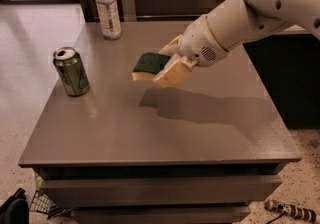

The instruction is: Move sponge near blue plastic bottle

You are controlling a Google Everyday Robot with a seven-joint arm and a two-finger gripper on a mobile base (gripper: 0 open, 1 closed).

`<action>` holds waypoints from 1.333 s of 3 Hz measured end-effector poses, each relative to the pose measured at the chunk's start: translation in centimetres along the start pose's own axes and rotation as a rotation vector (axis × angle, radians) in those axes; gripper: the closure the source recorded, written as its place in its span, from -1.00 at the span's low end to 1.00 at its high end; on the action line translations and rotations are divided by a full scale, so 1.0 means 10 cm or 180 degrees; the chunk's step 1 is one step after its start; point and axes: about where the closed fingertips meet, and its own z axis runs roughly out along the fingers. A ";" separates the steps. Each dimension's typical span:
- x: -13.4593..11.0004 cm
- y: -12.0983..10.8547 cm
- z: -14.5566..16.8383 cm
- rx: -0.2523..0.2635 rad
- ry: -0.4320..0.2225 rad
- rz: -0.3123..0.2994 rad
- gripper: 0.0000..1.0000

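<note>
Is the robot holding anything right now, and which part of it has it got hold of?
Yes: the tool, hanging above the middle of the table, clamps the sponge by the end nearest the arm, one finger on each side.
</note>
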 end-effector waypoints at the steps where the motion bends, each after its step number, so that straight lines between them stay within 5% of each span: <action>1: 0.04 -0.70 -0.25 0.0252 -0.0008 0.0124 1.00; 2: 0.02 -1.23 -0.34 0.0455 -0.0097 0.0115 1.00; 3: 0.02 -1.23 -0.34 0.0455 -0.0097 0.0115 1.00; 4: 0.05 -1.61 -0.18 0.0455 -0.0089 0.0201 1.00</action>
